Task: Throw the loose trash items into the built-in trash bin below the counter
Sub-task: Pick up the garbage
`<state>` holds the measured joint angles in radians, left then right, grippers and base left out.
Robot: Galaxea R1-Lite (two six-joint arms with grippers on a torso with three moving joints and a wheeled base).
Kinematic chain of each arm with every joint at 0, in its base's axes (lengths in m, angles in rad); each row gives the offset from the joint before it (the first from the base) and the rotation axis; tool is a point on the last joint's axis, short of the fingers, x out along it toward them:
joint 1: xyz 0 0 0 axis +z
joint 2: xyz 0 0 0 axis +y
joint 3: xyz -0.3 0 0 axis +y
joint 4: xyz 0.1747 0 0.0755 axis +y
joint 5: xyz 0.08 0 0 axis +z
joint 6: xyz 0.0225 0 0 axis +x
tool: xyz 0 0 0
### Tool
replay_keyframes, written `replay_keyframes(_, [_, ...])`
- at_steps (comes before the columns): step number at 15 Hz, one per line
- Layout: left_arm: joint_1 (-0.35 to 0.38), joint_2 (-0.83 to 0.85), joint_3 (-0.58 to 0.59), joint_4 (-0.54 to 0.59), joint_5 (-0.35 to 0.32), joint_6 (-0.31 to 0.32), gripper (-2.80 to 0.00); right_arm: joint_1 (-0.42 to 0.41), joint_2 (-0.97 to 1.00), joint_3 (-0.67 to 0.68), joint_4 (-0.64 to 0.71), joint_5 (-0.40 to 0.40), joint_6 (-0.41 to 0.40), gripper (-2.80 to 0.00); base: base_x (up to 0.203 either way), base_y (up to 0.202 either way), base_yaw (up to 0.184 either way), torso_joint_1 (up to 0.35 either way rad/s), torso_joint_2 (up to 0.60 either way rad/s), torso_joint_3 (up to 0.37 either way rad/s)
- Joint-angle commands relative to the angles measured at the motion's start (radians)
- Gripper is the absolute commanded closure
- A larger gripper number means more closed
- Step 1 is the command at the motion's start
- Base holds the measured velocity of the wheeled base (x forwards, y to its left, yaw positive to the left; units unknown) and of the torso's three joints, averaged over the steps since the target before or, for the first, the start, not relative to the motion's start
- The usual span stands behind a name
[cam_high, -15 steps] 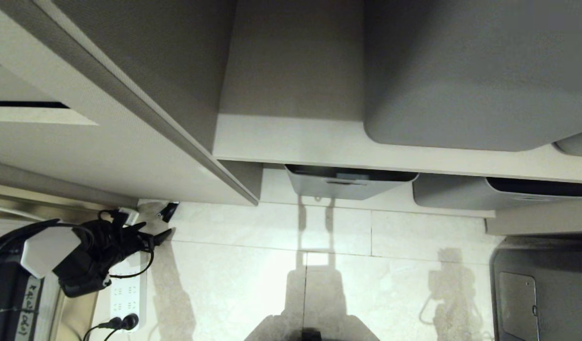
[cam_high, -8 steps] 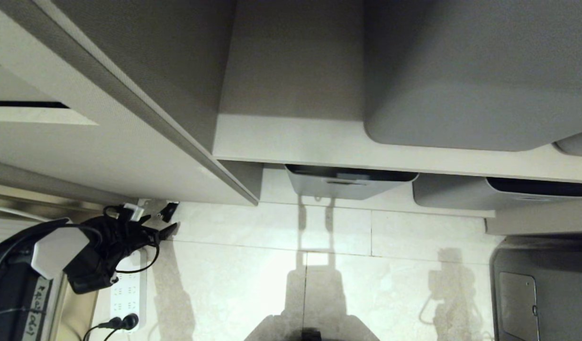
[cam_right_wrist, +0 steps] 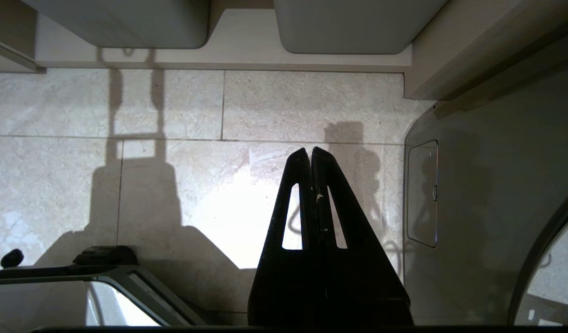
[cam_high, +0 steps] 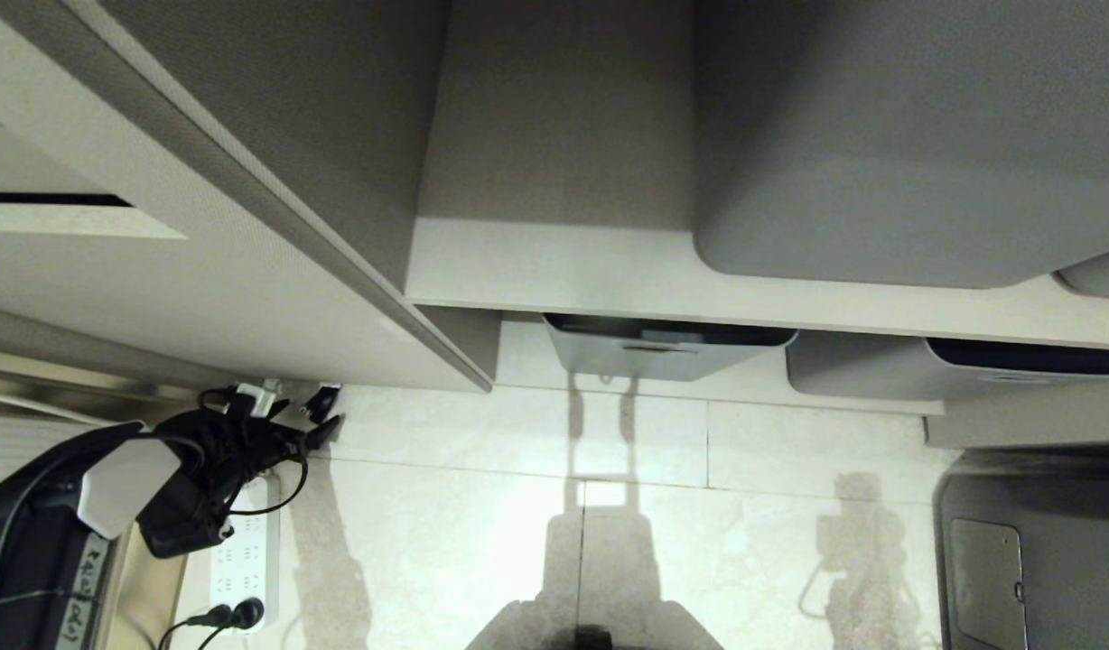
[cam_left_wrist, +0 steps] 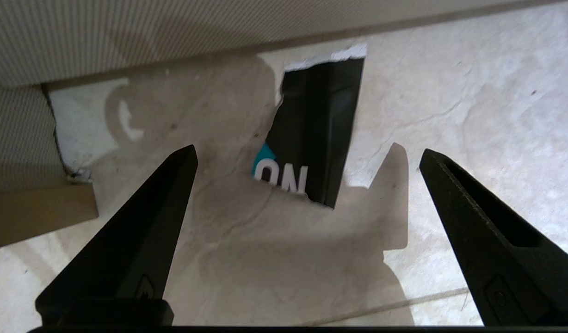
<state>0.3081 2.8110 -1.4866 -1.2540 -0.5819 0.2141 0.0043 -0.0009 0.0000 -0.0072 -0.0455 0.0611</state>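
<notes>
One of the loose trash items, a slim black wrapper point(cam_left_wrist: 311, 134) with a torn white end and white letters, lies flat on the pale floor tiles against the foot of the beige cabinet point(cam_left_wrist: 126, 37). It is a small dark scrap point(cam_high: 322, 400) in the head view. My left gripper point(cam_left_wrist: 308, 150) hangs low over the floor just short of it, open wide, with a finger off to each side and nothing between them. The same gripper point(cam_high: 293, 424) is at the lower left in the head view. My right gripper point(cam_right_wrist: 309, 150) is shut and empty above bare tiles. The built-in trash bin and the counter are out of view.
A white power strip point(cam_high: 243, 560) with a plugged-in cable lies on the floor under my left arm. Two grey plastic tubs point(cam_high: 667, 348) point(cam_high: 952, 366) sit under a shelf at the back. A dark grey rounded body point(cam_high: 1033, 551) fills the lower right.
My left gripper has moved closer to the cabinet foot and the black wrapper, staying open. The right arm and the camera have not moved.
</notes>
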Motion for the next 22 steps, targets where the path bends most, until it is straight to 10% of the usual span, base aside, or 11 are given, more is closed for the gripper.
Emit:
replay_keyframes(1, [-0.004, 0.016, 0.0, -0.014, -0.003, -0.008, -2.8, 0.0, 0.001, 0.002, 0.0, 0.0, 0.0, 0.0, 0.0, 0.0, 0.0, 0.0, 0.0, 0.0])
replay_keyframes(16, [-0.025, 0.097, -0.146, -0.019, 0.001, -0.051, -2.8, 0.0, 0.001, 0.002, 0.0, 0.0, 0.0, 0.0, 0.0, 0.0, 0.0, 0.0, 0.0, 0.0])
replay_keyframes(17, [-0.026, 0.097, -0.15, -0.019, 0.001, -0.055, 0.0, 0.0, 0.001, 0.002, 0.0, 0.0, 0.0, 0.0, 0.0, 0.0, 0.0, 0.0, 0.0, 0.0])
replay_keyframes(22, [-0.026, 0.097, -0.149, -0.018, 0.001, -0.056, 0.0, 0.0, 0.001, 0.002, 0.0, 0.0, 0.0, 0.0, 0.0, 0.0, 0.0, 0.0, 0.0, 0.0])
